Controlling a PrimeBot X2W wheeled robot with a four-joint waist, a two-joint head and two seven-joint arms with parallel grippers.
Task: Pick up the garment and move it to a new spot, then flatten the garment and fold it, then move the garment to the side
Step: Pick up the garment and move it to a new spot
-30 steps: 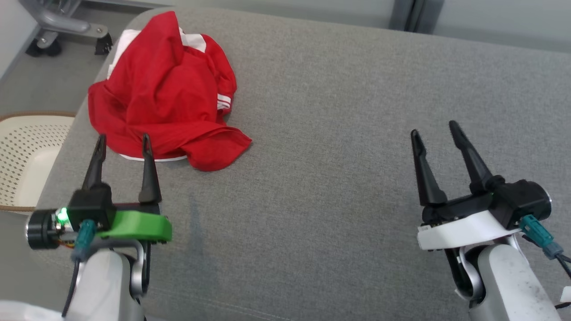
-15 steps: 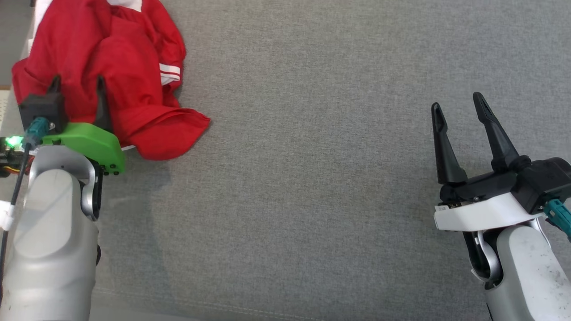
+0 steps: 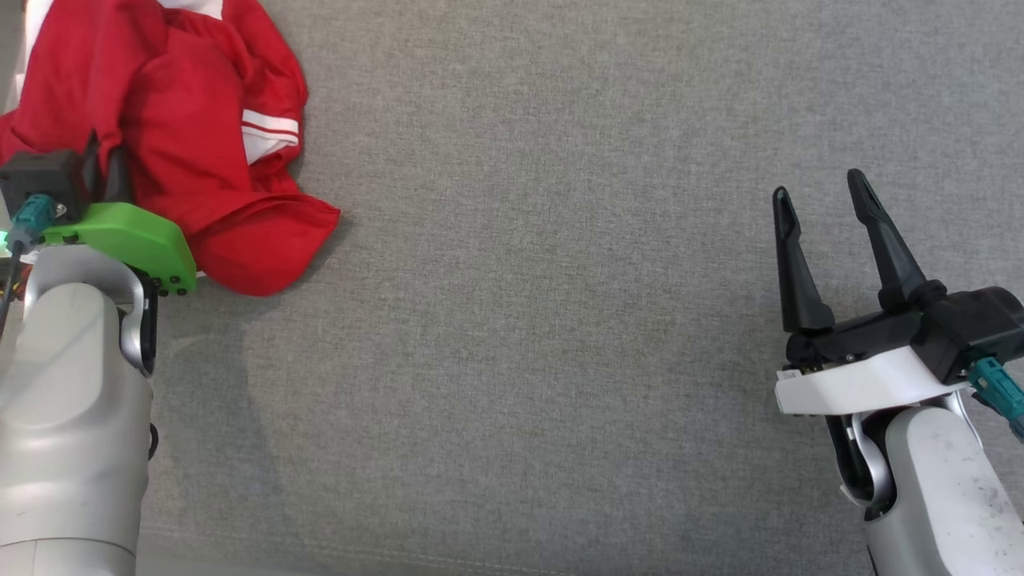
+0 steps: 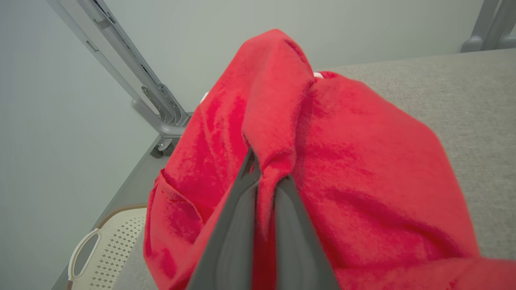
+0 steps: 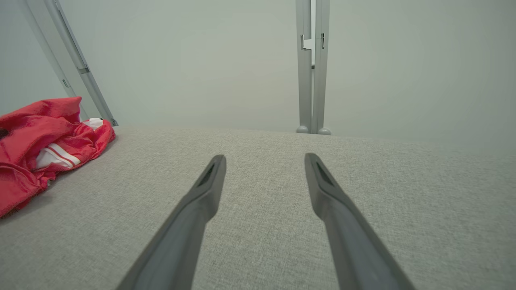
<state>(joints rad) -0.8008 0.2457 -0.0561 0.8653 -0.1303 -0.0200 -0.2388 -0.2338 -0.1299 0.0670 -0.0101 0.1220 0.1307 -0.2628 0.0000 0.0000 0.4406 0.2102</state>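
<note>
The garment (image 3: pixel 184 128) is a crumpled red shirt with white stripes, heaped at the upper left of the grey cushion (image 3: pixel 544 304). My left gripper (image 3: pixel 104 156) is pushed into its near side, fingers together. In the left wrist view the two dark fingers (image 4: pixel 238 225) pinch a ridge of the red garment (image 4: pixel 342 177) between them. The right gripper (image 3: pixel 816 184) hovers open over bare cushion at the right, far from the cloth. The right wrist view has its spread fingers (image 5: pixel 201 197) over the cushion and the garment (image 5: pixel 44 141) at far left.
A cream perforated basket (image 4: pixel 105 249) sits on the floor beside the cushion's left edge. Grey metal frame posts (image 5: pixel 312 68) rise behind the cushion against a pale wall. Open cushion stretches between the two arms.
The head camera tilted down and shifted. My left gripper reached into the garment and closed on a fold of it. The right gripper stayed open but moved lower and to the side.
</note>
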